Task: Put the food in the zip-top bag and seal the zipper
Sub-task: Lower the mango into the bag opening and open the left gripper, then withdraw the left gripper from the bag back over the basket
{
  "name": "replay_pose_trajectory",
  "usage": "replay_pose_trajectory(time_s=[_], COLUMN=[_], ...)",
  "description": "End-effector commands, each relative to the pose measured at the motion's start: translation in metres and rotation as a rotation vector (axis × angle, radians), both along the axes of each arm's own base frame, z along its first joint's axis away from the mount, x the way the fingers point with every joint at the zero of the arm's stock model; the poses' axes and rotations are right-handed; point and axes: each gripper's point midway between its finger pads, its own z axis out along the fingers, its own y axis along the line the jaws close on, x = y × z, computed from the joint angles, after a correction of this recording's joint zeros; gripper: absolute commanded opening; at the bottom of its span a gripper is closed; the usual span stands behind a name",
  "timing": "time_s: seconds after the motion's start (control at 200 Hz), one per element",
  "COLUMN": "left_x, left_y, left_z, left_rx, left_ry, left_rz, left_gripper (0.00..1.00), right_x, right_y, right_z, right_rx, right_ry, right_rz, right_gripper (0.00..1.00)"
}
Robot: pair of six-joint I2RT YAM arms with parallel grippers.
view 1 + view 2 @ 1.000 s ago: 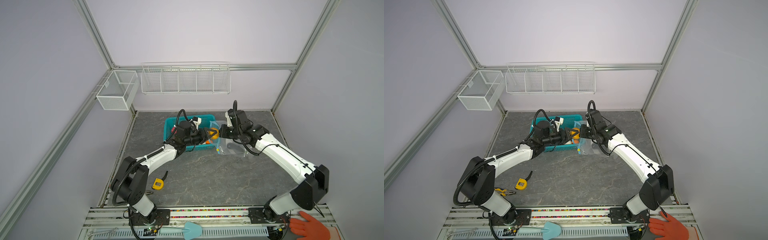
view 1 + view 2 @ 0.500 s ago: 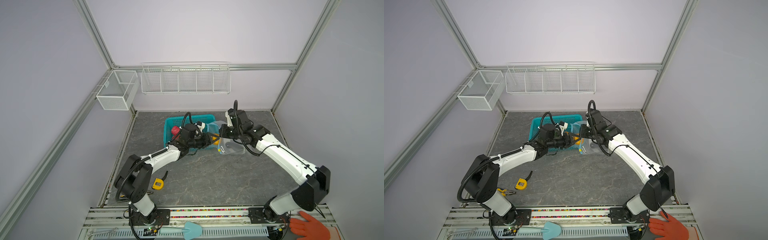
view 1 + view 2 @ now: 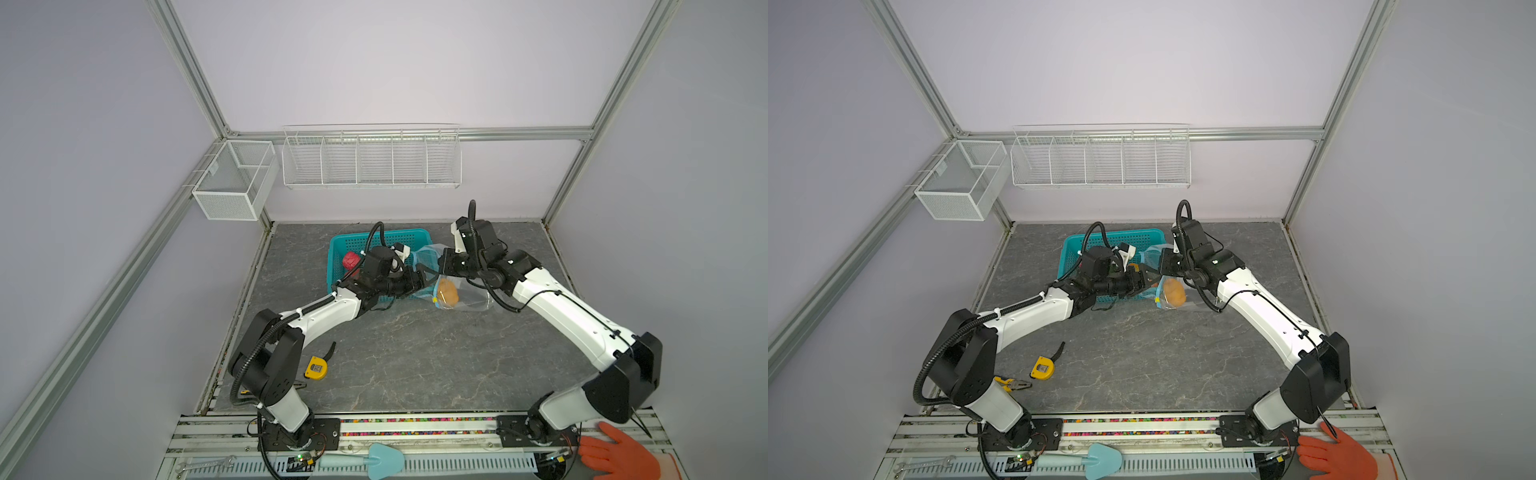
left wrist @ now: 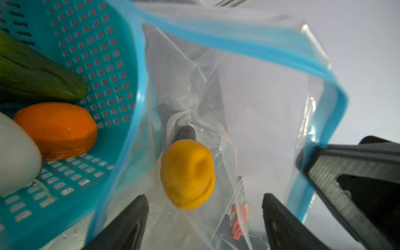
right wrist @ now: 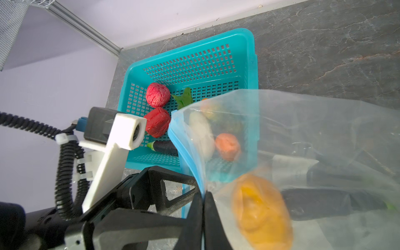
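Fingers (image 4: 129,220) of our left gripper (image 4: 203,201) stand apart at bag (image 4: 259,97) mouth; yellow fruit (image 4: 187,175) is inside; right gripper (image 5: 203,199) pinches the zipper (image 5: 184,149).

Left gripper (image 4: 204,200) spread apart; right gripper (image 5: 203,198) pinched closed.

High top views overlook everything; wrist views hug the zip-top bag (image 4: 259,97).

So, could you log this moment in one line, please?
left hand: open at bag mouth | right hand: holds bag rim | yellow fruit: in bag
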Motion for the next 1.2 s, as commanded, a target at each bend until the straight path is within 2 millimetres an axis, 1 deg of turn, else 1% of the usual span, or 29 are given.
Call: replay_pose_trajectory(time_s=[0.0, 0.135, 0.25, 0.31, 0.39, 0.495, 0.545, 0.61, 0.695, 0.78, 0.875, 0.925, 1.005, 1.08, 1.195], left_x=[0.004, 0.004, 0.006, 0.011, 0.024, 0.044, 0.055, 0.071, 0.092, 0.11, 0.127, 0.134, 0.146, 0.155, 0.167], left_y=[0.0, 0.005, 0.017, 0.03, 0.057, 0.099, 0.115, 0.137, 0.16, 0.183, 0.201, 0.208, 0.219, 0.223, 0.226], left_z=[0.017, 0.023, 0.025, 0.026, 0.024, 0.012, 0.009, -0.002, -0.015, -0.033, -0.047, -0.055, -0.063, -0.068, -0.078], left_rx=[0.008, 0.018, 0.055, 0.085, 0.183, 0.414, 0.504, 0.608, 0.692, 0.777, 0.877, 0.927, 0.997, 1.026, 1.028], left_ry=[-0.047, -0.062, -0.08, -0.088, -0.113, -0.153, -0.165, -0.156, -0.135, -0.074, -0.038, -0.023, -0.018, -0.014, 0.001], left_rz=[0.003, 0.012, 0.031, 0.051, 0.106, 0.201, 0.237, 0.309, 0.381, 0.451, 0.495, 0.513, 0.551, 0.568, 0.589], left_gripper=[0.82, 0.81, 0.8, 0.8, 0.8, 0.82, 0.83, 0.84, 0.84, 0.84, 0.84, 0.84, 0.84, 0.84, 0.87], right_x=[-0.004, -0.004, -0.005, -0.006, -0.006, -0.006, -0.005, -0.005, -0.005, -0.005, -0.005, -0.005, -0.004, -0.005, -0.004], right_y=[-0.004, -0.005, -0.008, -0.009, -0.011, -0.011, -0.01, -0.008, -0.005, -0.003, -0.003, -0.003, -0.002, 0.0, 0.002], right_z=[0.009, 0.011, 0.013, 0.014, 0.011, 0.006, 0.005, 0.002, -0.002, -0.004, -0.003, -0.004, -0.007, -0.009, -0.013], right_rx=[0.013, 0.013, 0.007, 0.005, 0.003, 0.001, 0.005, 0.013, 0.017, 0.02, 0.018, 0.014, 0.012, 0.02, 0.019], right_ry=[-0.021, -0.027, -0.038, -0.044, -0.047, -0.039, -0.038, -0.034, -0.021, -0.014, -0.017, -0.017, -0.014, -0.006, 0.005], right_rz=[-0.009, -0.009, -0.014, -0.017, -0.023, -0.021, -0.021, -0.016, -0.007, 0.001, 0.003, 0.005, 0.007, 0.017, 0.021], right_gripper=[0.06, 0.07, 0.07, 0.07, 0.07, 0.07, 0.07, 0.07, 0.07, 0.07, 0.06, 0.07, 0.07, 0.06, 0.07])
